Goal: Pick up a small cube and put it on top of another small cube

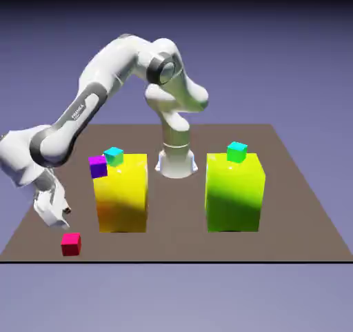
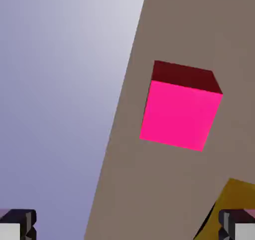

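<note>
End effector jaws wide, nothing held, just above red cube nr table edge

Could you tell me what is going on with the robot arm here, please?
The white arm is reaching down toward the small red cube near the table's front edge, at the exterior view's left. Its gripper is open and hangs just above the cube, not touching it. Nothing is held. A teal cube sits on the green block.
</note>
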Robot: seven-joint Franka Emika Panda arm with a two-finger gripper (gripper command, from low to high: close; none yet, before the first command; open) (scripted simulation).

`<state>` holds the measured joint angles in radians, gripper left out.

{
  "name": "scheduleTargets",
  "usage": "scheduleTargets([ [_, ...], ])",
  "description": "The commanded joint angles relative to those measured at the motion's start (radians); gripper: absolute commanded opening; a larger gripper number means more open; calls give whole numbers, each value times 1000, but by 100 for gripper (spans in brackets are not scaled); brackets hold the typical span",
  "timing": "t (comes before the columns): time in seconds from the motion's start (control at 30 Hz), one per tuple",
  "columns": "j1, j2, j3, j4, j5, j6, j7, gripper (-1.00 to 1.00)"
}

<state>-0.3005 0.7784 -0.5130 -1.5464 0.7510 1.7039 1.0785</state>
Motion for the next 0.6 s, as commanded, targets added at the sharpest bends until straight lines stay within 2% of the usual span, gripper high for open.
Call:
scheduleTargets([
  [0.0,-8,36,-14,34,20,-36,9,0],
  [0.17,-50,216,-82,202,120,-214,54,0],
  [0.3,-1,253,-52,105,163,-97,13,0],
  [0.33,-1,253,-52,105,163,-97,13,-100],
  [0.47,-44,205,-85,198,111,-219,50,-100],
  [0.57,13,96,-111,150,16,-275,6,-100],
])
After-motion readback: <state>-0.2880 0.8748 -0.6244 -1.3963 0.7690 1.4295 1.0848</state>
